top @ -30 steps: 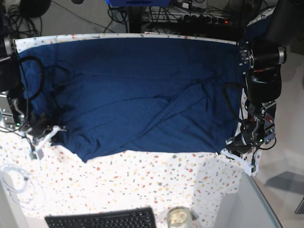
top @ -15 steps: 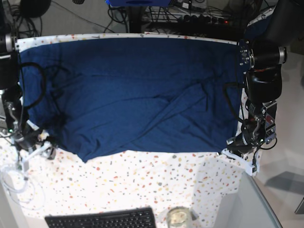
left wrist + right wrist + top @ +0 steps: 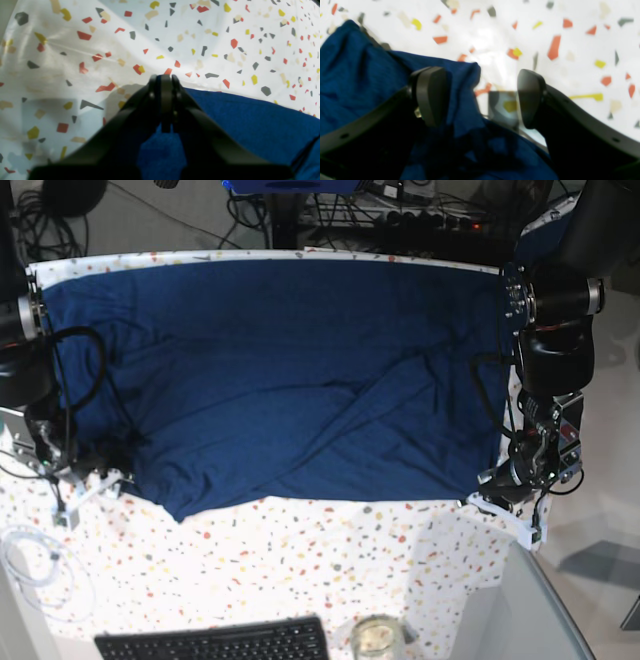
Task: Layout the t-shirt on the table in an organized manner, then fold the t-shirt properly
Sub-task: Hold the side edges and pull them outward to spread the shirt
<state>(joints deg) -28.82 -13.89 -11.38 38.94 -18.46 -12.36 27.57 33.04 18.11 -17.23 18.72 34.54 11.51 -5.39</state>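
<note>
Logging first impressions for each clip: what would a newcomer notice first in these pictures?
The big dark navy t-shirt spread across the far half of the speckled white table, with a diagonal crease right of centre. Then the two arms at its near corners: the right gripper stands open over a bunched corner, while the left gripper is shut at the fabric's edge. A black keyboard lies at the near edge.

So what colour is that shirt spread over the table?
Plain dark navy blue, no print. The t-shirt shows best in the base view.
</note>
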